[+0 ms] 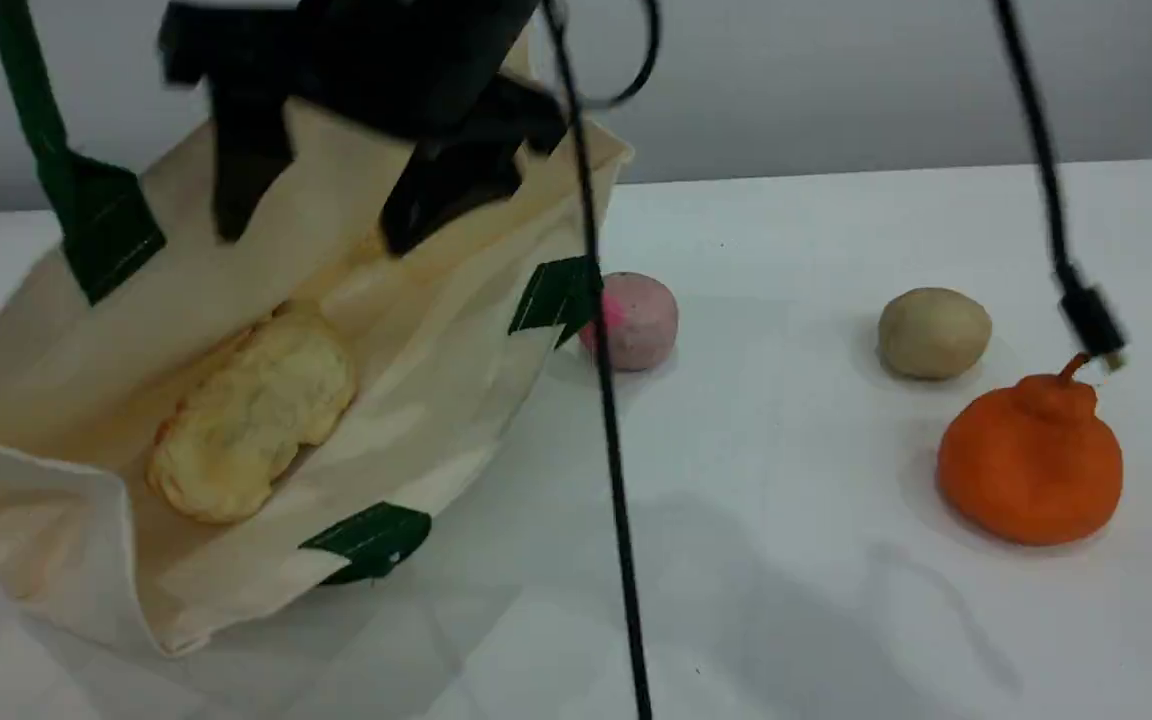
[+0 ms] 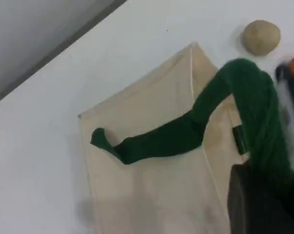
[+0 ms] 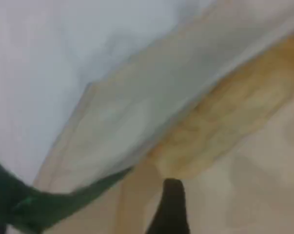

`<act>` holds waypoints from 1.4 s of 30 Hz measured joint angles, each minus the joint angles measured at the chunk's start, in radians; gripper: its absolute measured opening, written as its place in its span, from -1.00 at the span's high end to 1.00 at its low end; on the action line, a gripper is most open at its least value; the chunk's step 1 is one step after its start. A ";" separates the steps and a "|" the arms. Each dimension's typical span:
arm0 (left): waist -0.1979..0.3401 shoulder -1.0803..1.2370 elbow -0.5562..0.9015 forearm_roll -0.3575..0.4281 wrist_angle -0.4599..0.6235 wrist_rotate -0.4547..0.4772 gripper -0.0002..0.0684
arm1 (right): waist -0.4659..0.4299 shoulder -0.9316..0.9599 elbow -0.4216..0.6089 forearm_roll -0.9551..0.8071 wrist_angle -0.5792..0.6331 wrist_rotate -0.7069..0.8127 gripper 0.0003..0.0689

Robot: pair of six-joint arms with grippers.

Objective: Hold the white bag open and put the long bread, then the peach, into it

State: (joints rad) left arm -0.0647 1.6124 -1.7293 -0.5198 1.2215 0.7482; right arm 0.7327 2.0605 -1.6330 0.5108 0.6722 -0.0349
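Item 1: cream-white canvas tote bag [image 1: 416,330] with dark green strap handle [image 2: 186,131], mouth open. 
Item 2: long pale-yellow speckled bread loaf [image 1: 254,415], lying inside the tote. 
Item 3: small greyish-pink peach [image 1: 636,320], on the white table [image 1: 836,600] at the tote's 3 o'clock, just beside it. 
My right gripper [image 1: 316,215] hangs above the tote, jaws spread, empty. 
My left gripper is clamped closed; on what, I cannot tell.

One white bag [image 1: 86,330], one long bread [image 1: 251,415], one peach [image 1: 639,320], one beige lump [image 1: 933,333] and one orange stemmed fruit [image 1: 1031,463] are counted.
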 joint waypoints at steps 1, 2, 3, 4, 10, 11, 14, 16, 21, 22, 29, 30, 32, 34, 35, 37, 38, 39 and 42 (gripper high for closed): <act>0.000 0.000 0.000 0.000 0.000 0.000 0.71 | -0.011 -0.014 0.000 -0.016 0.016 0.000 -0.68; 0.000 0.000 0.000 0.006 0.000 -0.001 0.71 | -0.021 -0.030 0.000 -0.033 0.035 0.000 -0.68; 0.000 0.000 0.000 0.017 0.000 -0.003 0.71 | -0.035 -0.044 0.000 -0.047 0.047 0.000 -0.68; 0.000 0.000 0.000 0.033 0.000 -0.009 0.71 | -0.051 -0.055 0.000 -0.059 0.061 0.000 -0.68; 0.002 0.000 0.000 0.108 0.000 -0.048 0.71 | -0.156 -0.091 -0.001 -0.059 0.168 0.000 -0.68; 0.002 0.000 0.000 0.116 -0.001 -0.051 0.71 | -0.176 -0.090 -0.001 -0.060 0.187 0.000 -0.68; 0.002 0.000 0.000 0.165 -0.001 -0.064 0.71 | -0.225 -0.090 -0.001 -0.063 0.217 0.000 -0.68; 0.002 0.000 0.000 0.192 -0.001 -0.083 0.71 | -0.249 -0.089 -0.001 -0.075 0.228 0.000 -0.68; 0.056 0.000 0.000 0.208 -0.001 -0.133 0.71 | -0.268 -0.088 -0.001 -0.130 0.226 0.000 -0.68; 0.072 0.000 0.000 0.199 -0.001 -0.136 0.71 | -0.268 -0.088 -0.001 -0.144 0.221 0.000 -0.68; 0.125 0.000 0.000 0.199 -0.002 -0.136 0.71 | -0.267 -0.081 -0.001 -0.187 0.174 0.005 -0.68; 0.125 0.000 0.000 0.202 -0.002 -0.138 0.71 | -0.267 -0.077 -0.001 -0.195 0.169 0.010 -0.68; 0.124 0.000 0.000 0.205 -0.001 -0.154 0.71 | -0.267 -0.063 -0.001 -0.202 0.169 0.012 -0.68; 0.124 0.000 0.000 0.208 -0.001 -0.158 0.71 | -0.267 -0.045 -0.001 -0.202 0.160 0.015 -0.68; 0.124 0.000 0.000 0.208 -0.001 -0.158 0.71 | -0.267 -0.033 -0.001 -0.202 0.156 0.015 -0.68; 0.124 0.000 0.000 0.211 -0.001 -0.158 0.71 | -0.267 -0.008 -0.001 -0.202 0.146 0.015 -0.68; 0.124 0.000 0.000 0.214 -0.001 -0.159 0.71 | -0.267 0.007 -0.001 -0.202 0.143 0.015 -0.68; 0.124 0.000 0.000 0.215 -0.001 -0.159 0.71 | -0.267 0.022 -0.001 -0.202 0.139 0.015 -0.68; 0.124 0.000 0.000 0.231 -0.001 -0.159 0.71 | -0.267 0.065 -0.001 -0.204 0.121 0.015 -0.68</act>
State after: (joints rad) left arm 0.0595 1.6126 -1.7293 -0.2888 1.2204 0.5888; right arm 0.4662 2.1250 -1.6339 0.3073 0.7932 -0.0203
